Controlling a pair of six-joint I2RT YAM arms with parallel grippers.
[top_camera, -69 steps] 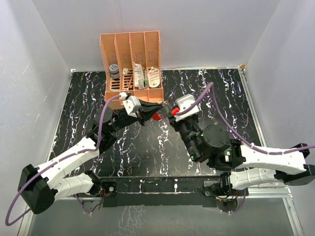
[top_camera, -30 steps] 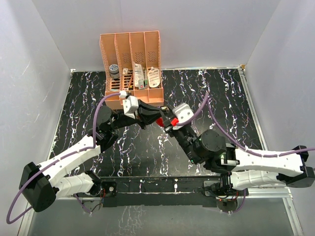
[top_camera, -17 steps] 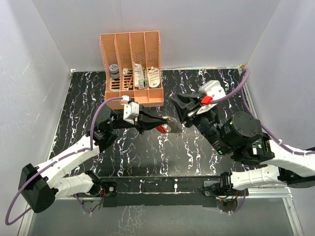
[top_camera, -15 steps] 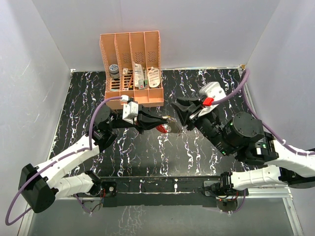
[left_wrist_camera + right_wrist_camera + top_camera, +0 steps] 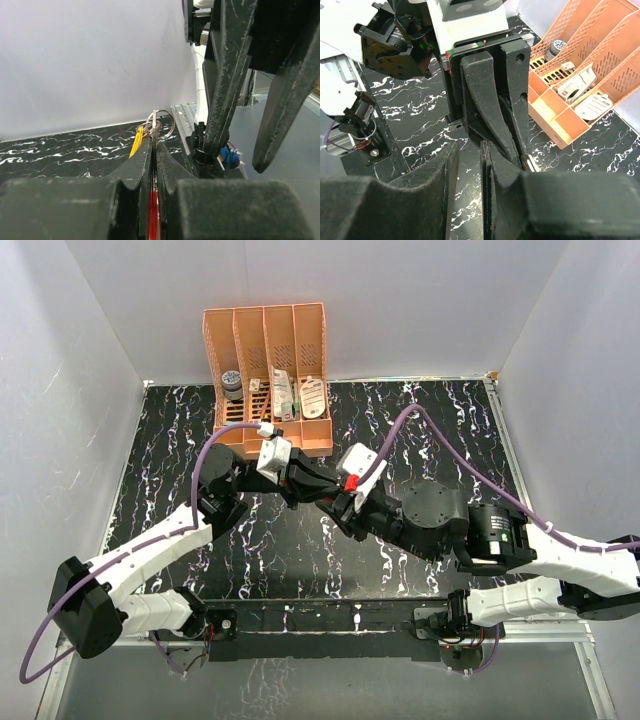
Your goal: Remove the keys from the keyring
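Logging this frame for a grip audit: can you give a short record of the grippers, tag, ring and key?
left gripper: shut on tag
tag: red, edge-on in that grip
ring: juts out beyond the grip
key: yellow, appears hung on ring
right gripper: open, beside ring, nothing held

white arms (image 5: 135, 562) with black joints (image 5: 435, 515), purple cables (image 5: 199, 465), red wrist tab (image 5: 351, 483)
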